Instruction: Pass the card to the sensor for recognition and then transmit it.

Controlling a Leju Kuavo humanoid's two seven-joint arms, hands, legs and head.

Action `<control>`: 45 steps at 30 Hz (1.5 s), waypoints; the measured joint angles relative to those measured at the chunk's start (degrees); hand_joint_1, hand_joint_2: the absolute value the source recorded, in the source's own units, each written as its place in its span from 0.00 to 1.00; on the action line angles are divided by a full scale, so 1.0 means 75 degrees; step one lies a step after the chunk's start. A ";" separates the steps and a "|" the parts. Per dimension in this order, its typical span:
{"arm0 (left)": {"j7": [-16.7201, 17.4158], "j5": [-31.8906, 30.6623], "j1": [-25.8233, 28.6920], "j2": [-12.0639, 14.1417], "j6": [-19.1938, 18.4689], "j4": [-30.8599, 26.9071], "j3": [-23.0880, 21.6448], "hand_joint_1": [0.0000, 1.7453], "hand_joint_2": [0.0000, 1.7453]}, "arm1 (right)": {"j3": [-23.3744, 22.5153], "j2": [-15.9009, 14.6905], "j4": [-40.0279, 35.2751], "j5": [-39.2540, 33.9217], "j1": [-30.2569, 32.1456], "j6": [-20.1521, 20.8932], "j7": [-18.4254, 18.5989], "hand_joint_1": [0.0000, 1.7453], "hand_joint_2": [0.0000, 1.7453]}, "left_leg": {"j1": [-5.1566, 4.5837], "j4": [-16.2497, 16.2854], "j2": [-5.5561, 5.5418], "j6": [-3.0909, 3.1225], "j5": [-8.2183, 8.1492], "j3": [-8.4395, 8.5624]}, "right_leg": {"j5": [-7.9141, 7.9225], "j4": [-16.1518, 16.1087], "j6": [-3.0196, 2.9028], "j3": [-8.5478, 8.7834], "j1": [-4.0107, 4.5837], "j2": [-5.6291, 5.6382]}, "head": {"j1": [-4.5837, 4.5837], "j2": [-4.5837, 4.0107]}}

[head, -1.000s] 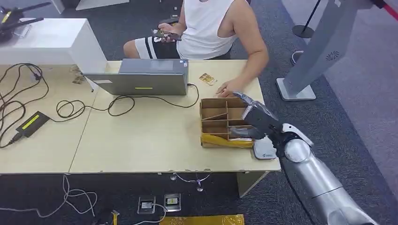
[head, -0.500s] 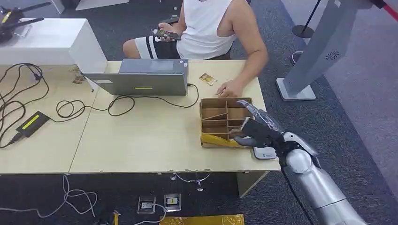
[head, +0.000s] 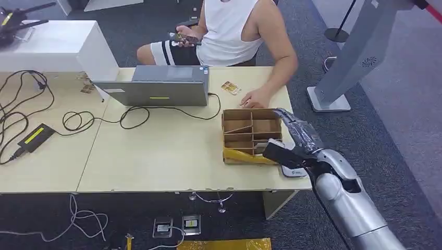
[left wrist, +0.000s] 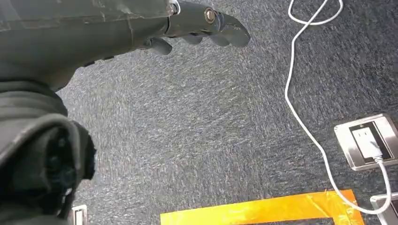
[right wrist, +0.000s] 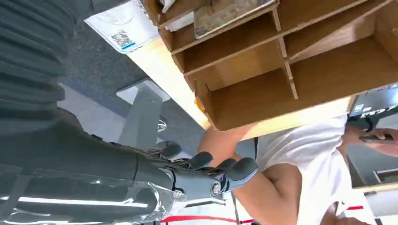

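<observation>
Card lying flat in a slot of the divided cardboard box, on the side nearest the table edge. Not picked up yet. Handy spot though, since the white sensor pad sits right beside that same end of the box on the table, so probably just a short hop from slot to pad.

Right hand hovering over the box's right edge, above the pad, fingers stretched out and apart, thumb off to the side, holding nothing. Looks lined up for reaching down into the slot, at a guess.

Left hand hanging low over the carpet, fingers loosely extended, empty, seemingly parked out of the way.

Person's hand resting on the table just behind the box, likely waiting to take the card once scanned. Laptop further along, well apart from all this.
</observation>
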 joint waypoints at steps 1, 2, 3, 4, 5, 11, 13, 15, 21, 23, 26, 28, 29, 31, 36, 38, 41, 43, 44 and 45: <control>0.0000 -0.0006 -0.0011 0.0003 0.0003 0.0000 0.0000 0.00 0.00 | 0.0000 0.0000 0.0000 0.0023 0.0022 0.0003 0.0006 0.00 1.00 | 0.0000 0.0000 0.0000 0.0000 0.0000 0.0000 | 0.0000 0.0000 0.0000 0.0000 0.0000 0.0000 | 0.0000 0.0000; 0.0000 -0.0015 -0.0022 0.0003 0.0003 0.0000 0.0000 0.00 0.00 | 0.0000 0.0000 0.0000 0.0029 0.0041 0.0006 0.0006 0.00 1.00 | 0.0000 0.0000 0.0000 0.0000 0.0000 -0.0001 | 0.0000 0.0000 0.0000 0.0000 0.0000 0.0000 | 0.0000 0.0000; 0.0000 -0.0026 -0.0034 0.0009 0.0000 0.0000 0.0000 0.00 0.00 | 0.0000 0.0003 0.0000 0.0038 0.0054 0.0006 0.0006 0.00 1.00 | 0.0000 0.0000 0.0000 0.0000 0.0000 -0.0001 | 0.0000 0.0000 0.0000 0.0000 0.0000 0.0000 | 0.0000 0.0000; 0.0000 -0.0040 -0.0044 0.0012 0.0000 0.0000 0.0000 0.00 0.00 | 0.0003 0.0003 0.0000 0.0049 0.0064 0.0014 0.0006 0.00 1.00 | 0.0000 0.0000 0.0000 0.0000 0.0000 -0.0001 | 0.0000 0.0000 0.0000 0.0000 0.0000 0.0000 | 0.0000 0.0000; 0.0000 -0.0073 -0.0053 0.0015 -0.0003 0.0000 0.0000 0.00 0.00 | 0.0003 0.0003 0.0000 0.0067 0.0074 0.0015 0.0006 0.00 1.00 | 0.0000 0.0000 0.0000 0.0000 0.0000 -0.0001 | 0.0000 0.0000 0.0000 0.0000 0.0000 0.0000 | 0.0003 0.0000; 0.0064 -0.0146 -0.0083 0.0015 -0.0041 0.0000 0.0000 0.00 0.00 | 0.0023 0.0047 0.0000 0.0175 0.0126 0.0061 -0.0047 0.00 1.00 | 0.0000 0.0000 0.0000 0.0000 0.0000 -0.0002 | 0.0000 0.0000 0.0000 0.0000 0.0000 0.0000 | 0.0000 0.0000; 0.0064 -0.0160 -0.0093 0.0015 -0.0067 0.0000 0.0000 0.00 0.00 | 0.0055 0.0076 0.0003 0.0289 0.0124 0.0076 -0.0117 0.00 1.00 | 0.0000 -0.0001 -0.0001 0.0000 0.0000 -0.0003 | 0.0000 0.0000 0.0000 0.0001 0.0000 -0.0001 | 0.0000 0.0000; 0.0067 -0.0163 -0.0101 0.0015 -0.0079 0.0000 0.0000 0.00 0.00 | 0.0105 0.0116 0.0012 0.0376 0.0123 0.0076 -0.0178 0.00 1.00 | 0.0000 -0.0001 -0.0001 0.0000 0.0000 -0.0003 | 0.0000 0.0000 0.0000 0.0001 0.0000 -0.0001 | 0.0000 0.0000; 0.0085 -0.0207 -0.0138 0.0015 -0.0111 0.0000 0.0000 0.00 0.00 | 0.0242 0.0279 0.0125 0.0530 0.0009 0.0018 -0.0399 0.00 1.00 | 0.0000 -0.0001 -0.0001 0.0000 0.0000 -0.0004 | 0.0000 0.0001 0.0000 0.0001 0.0000 -0.0002 | 0.0000 0.0000; 0.0085 -0.0213 -0.0144 0.0012 -0.0108 0.0000 0.0000 0.00 0.00 | 0.0289 0.0362 0.0263 0.0557 -0.0108 0.0009 -0.0461 0.00 1.00 | 0.0000 -0.0001 -0.0001 0.0000 0.0000 -0.0005 | 0.0000 0.0001 0.0000 0.0001 0.0000 -0.0001 | 0.0000 0.0000; 0.0085 -0.0233 -0.0152 0.0009 -0.0096 0.0000 0.0000 0.00 0.00 | 0.0361 0.0475 0.0504 0.0571 -0.0268 -0.0009 -0.0527 0.00 1.00 | 0.0000 -0.0001 -0.0001 0.0000 0.0000 -0.0004 | 0.0000 0.0001 0.0000 0.0001 0.0000 -0.0003 | 0.0000 0.0000; 0.0085 -0.0239 -0.0151 0.0009 -0.0093 0.0000 0.0000 0.00 0.00 | 0.0388 0.0516 0.0592 0.0571 -0.0316 -0.0032 -0.0565 0.00 1.00 | 0.0000 -0.0001 -0.0003 0.0000 0.0000 -0.0005 | 0.0000 0.0001 0.0000 0.0001 0.0000 -0.0007 | 0.0000 0.0000; 0.0084 -0.0239 -0.0151 0.0009 -0.0093 0.0000 0.0000 0.00 0.00 | 0.0405 0.0539 0.0636 0.0571 -0.0342 -0.0044 -0.0568 0.00 1.00 | 0.0000 -0.0001 -0.0003 0.0000 0.0000 -0.0006 | 0.0000 0.0001 0.0000 0.0001 0.0000 -0.0007 | 0.0000 0.0000; 0.0085 -0.0242 -0.0153 0.0009 -0.0090 0.0000 0.0000 0.00 0.00 | 0.0446 0.0565 0.0732 0.0571 -0.0384 -0.0061 -0.0574 0.00 1.00 | 0.0000 -0.0001 -0.0003 0.0000 0.0000 -0.0006 | 0.0000 0.0001 0.0000 0.0001 0.0000 -0.0006 | 0.0000 0.0000; 0.0085 -0.0242 -0.0153 0.0009 -0.0117 0.0000 0.0000 0.00 0.00 | 0.0513 0.0621 0.0968 0.0568 -0.0474 -0.0126 -0.0595 0.00 1.00 | 0.0000 -0.0001 -0.0003 0.0000 0.0000 -0.0006 | 0.0000 0.0001 0.0000 0.0000 0.0000 -0.0005 | 0.0000 0.0000; 0.0085 -0.0242 -0.0152 0.0009 -0.0149 0.0000 0.0000 0.00 0.00 | 0.0557 0.0624 0.1130 0.0554 -0.0524 -0.0207 -0.0635 0.00 1.00 | 0.0000 -0.0001 -0.0003 0.0000 0.0000 -0.0006 | 0.0000 0.0001 0.0000 0.0001 0.0000 -0.0006 | 0.0000 0.0000; 0.0085 -0.0239 -0.0150 0.0009 -0.0166 0.0000 0.0000 0.00 0.00 | 0.0577 0.0627 0.1457 0.0507 -0.0602 -0.0321 -0.0659 0.00 1.00 | 0.0000 -0.0001 -0.0003 0.0000 0.0000 -0.0006 | 0.0000 0.0001 0.0000 0.0001 0.0000 -0.0007 | 0.0000 0.0000; 0.0085 -0.0239 -0.0150 0.0009 -0.0166 0.0000 0.0000 0.00 0.00 | 0.0577 0.0627 0.1457 0.0507 -0.0602 -0.0321 -0.0659 0.00 1.00 | 0.0000 -0.0001 -0.0003 0.0000 0.0000 -0.0006 | 0.0000 0.0001 0.0000 0.0001 0.0000 -0.0007 | 0.0000 0.0000; 0.0085 -0.0239 -0.0150 0.0009 -0.0166 0.0000 0.0000 0.00 0.00 | 0.0577 0.0627 0.1457 0.0507 -0.0602 -0.0321 -0.0659 0.00 1.00 | 0.0000 -0.0001 -0.0003 0.0000 0.0000 -0.0006 | 0.0000 0.0001 0.0000 0.0001 0.0000 -0.0007 | 0.0000 0.0000; 0.0085 -0.0239 -0.0150 0.0009 -0.0166 0.0000 0.0000 0.00 0.00 | 0.0577 0.0627 0.1457 0.0507 -0.0602 -0.0321 -0.0659 0.00 1.00 | 0.0000 -0.0001 -0.0003 0.0000 0.0000 -0.0006 | 0.0000 0.0001 0.0000 0.0001 0.0000 -0.0007 | 0.0000 0.0000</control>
